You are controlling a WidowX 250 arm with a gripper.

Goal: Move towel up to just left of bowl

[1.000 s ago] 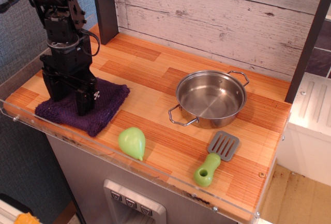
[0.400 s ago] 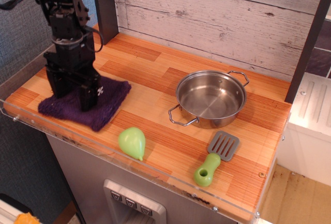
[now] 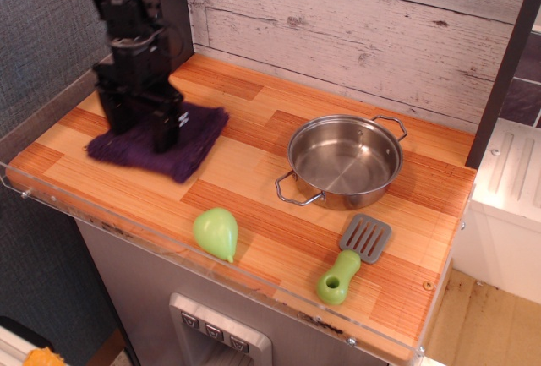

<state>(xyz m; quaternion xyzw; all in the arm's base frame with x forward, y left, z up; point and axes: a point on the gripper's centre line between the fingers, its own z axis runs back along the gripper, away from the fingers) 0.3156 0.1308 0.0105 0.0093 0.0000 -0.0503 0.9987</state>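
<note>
Claw (image 3: 150, 139) presses into the purple knitted towel (image 3: 190, 142); fingertips buried, motion-blurred, grip undeterminable. Steel two-handled pan (image 3: 344, 161) sits well apart, to the towel's right.

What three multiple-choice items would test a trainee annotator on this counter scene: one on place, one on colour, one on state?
1. The towel lies where relative to the bowl?
A. left
B. right
C. inside it
2. The spatula handle is:
A. red
B. green
C. black
3. The bowl is:
A. empty
B. holding the pear
C. upside down

A: the towel lies toward the counter's left end, under the gripper.
B: the grip is bright green.
A: bare steel shows inside; the pear sits on the counter.
</note>
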